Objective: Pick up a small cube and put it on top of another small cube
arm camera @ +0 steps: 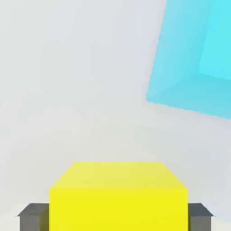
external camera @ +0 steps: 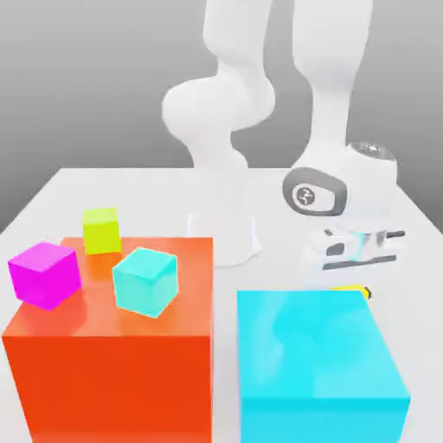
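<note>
The small cube [arm camera: 118, 196] is bright yellow and rests on the white table. A dark finger pad [arm camera: 34, 216] presses against one side of it and a second pad sits against the opposite side, so my gripper [arm camera: 118, 219] is shut on it. In the exterior view my gripper [external camera: 353, 281] reaches down just behind the big cyan block [external camera: 316, 359], at the exterior view's right. Only a thin yellow strip of the small cube [external camera: 350, 290] shows above that block's far edge.
A big orange block [external camera: 112, 346] stands at the exterior view's left, with a small magenta cube [external camera: 45, 273] and a small cyan cube [external camera: 145, 280] on top. A lime cube [external camera: 101, 230] sits at its far edge. The big cyan block [arm camera: 194, 58] lies close to the hand.
</note>
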### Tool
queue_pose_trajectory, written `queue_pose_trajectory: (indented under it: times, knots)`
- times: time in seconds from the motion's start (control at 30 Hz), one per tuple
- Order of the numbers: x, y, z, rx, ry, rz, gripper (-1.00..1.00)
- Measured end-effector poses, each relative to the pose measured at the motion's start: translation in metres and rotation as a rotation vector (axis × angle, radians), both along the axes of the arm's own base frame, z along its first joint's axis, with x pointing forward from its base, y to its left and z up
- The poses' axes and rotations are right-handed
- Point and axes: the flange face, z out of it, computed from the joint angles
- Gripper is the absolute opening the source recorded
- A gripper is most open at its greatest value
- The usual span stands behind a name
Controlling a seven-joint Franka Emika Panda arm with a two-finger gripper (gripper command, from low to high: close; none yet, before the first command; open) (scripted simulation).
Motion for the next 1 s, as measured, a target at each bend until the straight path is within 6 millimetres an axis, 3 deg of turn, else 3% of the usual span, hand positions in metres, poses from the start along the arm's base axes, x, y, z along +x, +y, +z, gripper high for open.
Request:
queue_pose_trajectory:
  times: [0.13, 0.5, 0.77, 0.83, 0.9, 1.0]
  knots:
    - [0.001, 0.0, 0.002, 0.001, -0.001, 0.0, -1.0]
    - [0.005, 0.006, 0.044, 0.007, -0.003, 0.009, -1.0]
    - [0.004, -0.001, 0.065, -0.005, -0.007, -0.02, -1.0]
    - [0.005, 0.009, 0.072, 0.007, -0.042, 0.033, -1.0]
    - [0.023, 0.014, 0.085, 0.016, -0.075, 0.014, -1.0]
    - [0.085, -0.004, 0.117, 0.011, -0.108, -0.186, -1.0]
